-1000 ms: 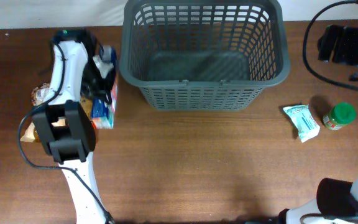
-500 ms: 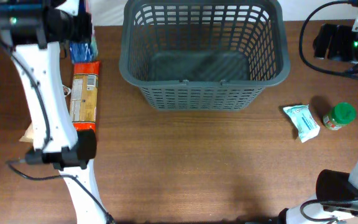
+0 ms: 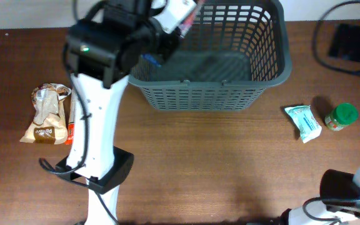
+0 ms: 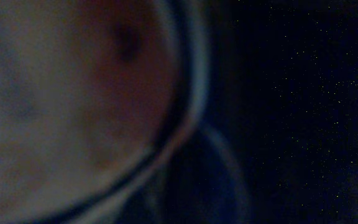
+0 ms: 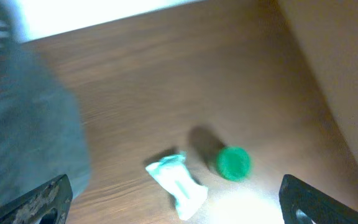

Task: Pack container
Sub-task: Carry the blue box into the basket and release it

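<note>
Brown worktop [image 3: 199, 162] at the left is giving up a packet: the left hand [image 3: 169, 26], clenched on that white-and-red packet [image 3: 185, 9], is swinging from there over the left rim of the container [image 3: 280, 62], which is sitting far centre, so a drop is looking close. Farther right, a white pouch [image 3: 303, 122] and a green-lidded jar [image 3: 341, 116] are lying side by side, and the right hand [image 5: 173, 214] is hanging released in the air beyond them.

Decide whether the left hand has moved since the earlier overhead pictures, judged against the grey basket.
Yes. The left hand has swung right, from well left of the container to over its left rim, carrying a packet.
</note>
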Robot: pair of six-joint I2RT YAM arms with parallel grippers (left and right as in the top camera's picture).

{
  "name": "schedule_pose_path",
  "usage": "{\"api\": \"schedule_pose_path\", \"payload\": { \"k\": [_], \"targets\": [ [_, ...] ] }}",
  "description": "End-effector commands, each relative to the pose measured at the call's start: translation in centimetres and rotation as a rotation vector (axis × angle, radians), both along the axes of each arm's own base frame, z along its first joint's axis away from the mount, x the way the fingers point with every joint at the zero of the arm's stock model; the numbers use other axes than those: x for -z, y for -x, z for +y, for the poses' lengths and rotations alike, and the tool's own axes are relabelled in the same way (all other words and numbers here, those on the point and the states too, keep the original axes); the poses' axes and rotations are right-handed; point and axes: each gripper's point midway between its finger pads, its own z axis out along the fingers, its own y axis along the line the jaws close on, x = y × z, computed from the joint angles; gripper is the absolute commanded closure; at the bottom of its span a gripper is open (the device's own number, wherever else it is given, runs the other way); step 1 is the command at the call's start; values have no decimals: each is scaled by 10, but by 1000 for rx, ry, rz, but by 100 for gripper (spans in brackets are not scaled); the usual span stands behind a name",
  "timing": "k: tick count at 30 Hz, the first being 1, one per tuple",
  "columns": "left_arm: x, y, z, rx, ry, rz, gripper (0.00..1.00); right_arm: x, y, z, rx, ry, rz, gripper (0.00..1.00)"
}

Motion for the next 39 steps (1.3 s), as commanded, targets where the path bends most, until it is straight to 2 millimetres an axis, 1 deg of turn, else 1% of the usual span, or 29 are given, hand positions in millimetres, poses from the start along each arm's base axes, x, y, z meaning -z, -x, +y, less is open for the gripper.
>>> {"api": "schedule_pose_path", "payload": {
  "k": [1,2,6,7,8,9,11,13,15,16,19,21,22,24,26,27,31,34,37,39],
  "targets": [
    [16,2,-15,166,-139,-33,98,1,32,-65,295,6,-2,1],
    [25,2,-18,203,-176,-24,98,3,42,-81,357,-31,-9,1],
    [58,-5,-21,307,-290,11,98,9,69,-117,452,-137,-36,1],
    [68,-7,-22,338,-322,18,98,9,78,-129,487,-160,-48,1],
    [75,-10,-22,364,-351,20,98,10,85,-137,512,-168,-53,1],
    [87,-19,-19,390,-420,8,98,10,105,-158,585,-168,-60,1],
    [95,-34,-16,379,-485,-26,98,10,124,-175,650,-166,-65,1],
    [100,-50,-16,388,-545,-78,98,10,139,-187,700,-165,-69,1],
    [106,-62,-21,447,-603,-137,98,10,154,-197,746,-164,-73,1],
    [113,-75,-28,510,-659,-206,98,10,164,-204,776,-163,-76,1],
    [121,-104,-35,483,-665,-292,98,10,175,-211,809,-162,-79,1],
    [131,-121,-36,461,-661,-324,98,10,177,-212,816,-162,-79,1],
    [142,-134,-35,451,-666,-342,98,10,177,-212,816,-162,-79,1],
    [158,-144,-33,455,-682,-343,98,10,177,-212,815,-162,-79,1],
    [179,-151,-28,476,-710,-320,98,10,177,-212,815,-162,-79,0],
    [196,-156,-23,491,-735,-299,98,10,177,-212,815,-162,-79,1],
    [233,-168,-11,488,-749,-237,98,10,177,-212,815,-162,-79,1],
    [251,-170,-10,498,-753,-207,98,10,177,-212,816,-162,-79,1],
    [261,-171,-11,488,-742,-190,98,10,177,-212,815,-162,-79,1],
    [268,-172,-11,445,-700,-162,95,10,177,-212,815,-162,-79,1]
  ]
}}
